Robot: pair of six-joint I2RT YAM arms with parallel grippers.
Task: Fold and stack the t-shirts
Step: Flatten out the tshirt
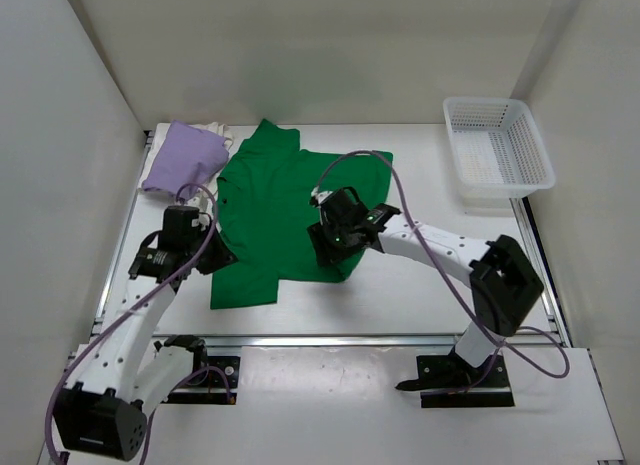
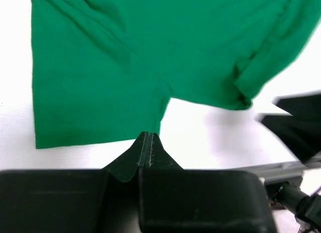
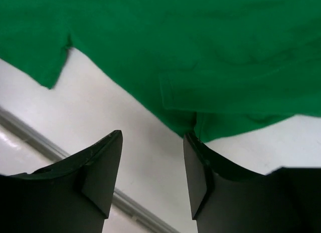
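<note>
The green t-shirt (image 1: 275,210) lies spread on the white table (image 1: 420,285), partly folded along its right side. At the back left the lavender t-shirt (image 1: 183,157) lies folded on top of the cream-white one (image 1: 218,135), of which only an edge shows. My left gripper (image 1: 215,253) sits at the green shirt's left edge. It is shut, its tips (image 2: 148,138) just short of the green cloth (image 2: 150,52), with nothing seen between them. My right gripper (image 1: 332,251) hovers open (image 3: 153,143) over bare table by the shirt's near right corner, with the green hem (image 3: 200,42) just past its right finger (image 3: 198,163).
A white lattice basket (image 1: 497,145) stands at the back right corner. White walls close in the table at the back and on both sides. A metal rail (image 1: 350,340) runs along the near edge. Purple cables loop over both arms.
</note>
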